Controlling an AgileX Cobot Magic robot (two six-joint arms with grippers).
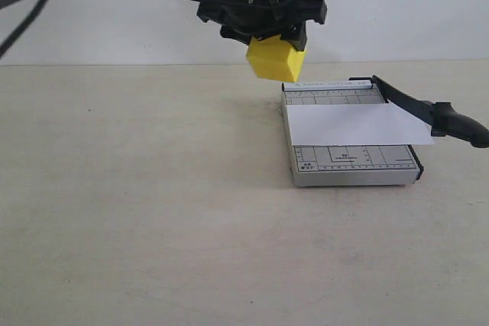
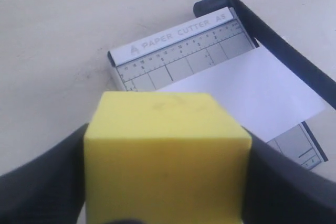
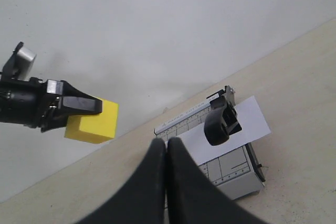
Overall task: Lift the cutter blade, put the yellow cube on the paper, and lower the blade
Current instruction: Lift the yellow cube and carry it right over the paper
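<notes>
Cube (image 1: pixel 276 59) is bright yellow, plain, pinched in black gripper (image 1: pixel 269 36) fingers. Paper (image 1: pixel 355 125) is blank white. Trimmer base (image 1: pixel 351 166) is light grey with dark ruler lines and grey "PAPER CUTTER" lettering. Blade (image 1: pixel 428 111) black, table (image 1: pixel 137 211) beige.

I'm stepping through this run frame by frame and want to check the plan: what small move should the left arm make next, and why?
Probably carry the yellow cube a little further toward the blade side and down onto the paper. The left gripper is shut on it, in the air above the trimmer's far-left corner, not yet over the sheet. The cutter blade looks raised, so the sheet is open.
</notes>
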